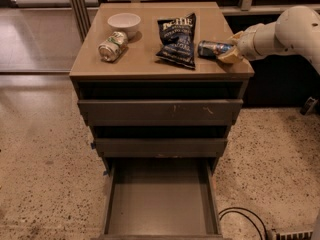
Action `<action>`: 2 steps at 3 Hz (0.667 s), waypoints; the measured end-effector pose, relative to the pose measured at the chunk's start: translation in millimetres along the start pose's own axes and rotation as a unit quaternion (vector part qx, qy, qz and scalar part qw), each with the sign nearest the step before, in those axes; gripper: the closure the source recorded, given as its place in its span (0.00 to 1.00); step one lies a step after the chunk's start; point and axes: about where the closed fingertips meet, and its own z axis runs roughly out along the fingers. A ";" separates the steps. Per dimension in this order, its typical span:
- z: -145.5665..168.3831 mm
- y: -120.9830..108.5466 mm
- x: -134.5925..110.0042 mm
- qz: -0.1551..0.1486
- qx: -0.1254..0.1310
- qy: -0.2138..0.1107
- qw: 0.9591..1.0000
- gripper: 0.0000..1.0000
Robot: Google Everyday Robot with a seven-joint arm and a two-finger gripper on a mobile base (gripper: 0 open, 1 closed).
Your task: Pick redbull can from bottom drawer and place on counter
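The speckled floor lies open to the left and right of the drawer cabinet. A dark cable loops on the floor at the near right. The bottom drawer is pulled out toward the near side, and its flat grey bottom shows from wall to wall. The two shallower drawers above it stand only a little out.

The counter has a bare strip along its near edge, and a bare lane runs between the left and middle items. The white arm reaches in from the right, over the counter's right edge.

A dark chip bag lies flat in the middle, with a white bowl at the far left. Just near of the bowl, a green-and-silver can lies on its side.

The redbull can lies sideways just right of the bag, close to the counter's right edge. It rests on the surface. The gripper is at the can's right end, with one finger on the far side and one on the near side, opening around it.
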 end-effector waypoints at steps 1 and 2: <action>8.2 0.9 -2.1 0.007 -0.011 -0.003 1.000 0.58; 13.4 1.4 -5.9 0.005 -0.023 -0.010 1.000 0.35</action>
